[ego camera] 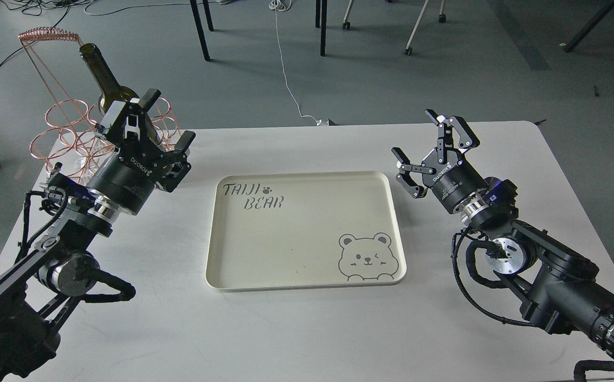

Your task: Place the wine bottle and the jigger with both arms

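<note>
The wine bottle (104, 84) stands tilted in a copper wire rack (60, 123) at the table's far left; only its neck and shoulder show, its body is hidden behind my left gripper. My left gripper (161, 123) is open and empty, just in front and to the right of the bottle, not holding it. My right gripper (416, 136) is open and empty above the table, right of the tray's far right corner. The jigger is not in view.
A cream tray (307, 175) with "TAIJI BEAR" lettering and a bear drawing lies empty at the middle of the white table (307, 329). Chair and table legs and cables are on the floor beyond the far edge.
</note>
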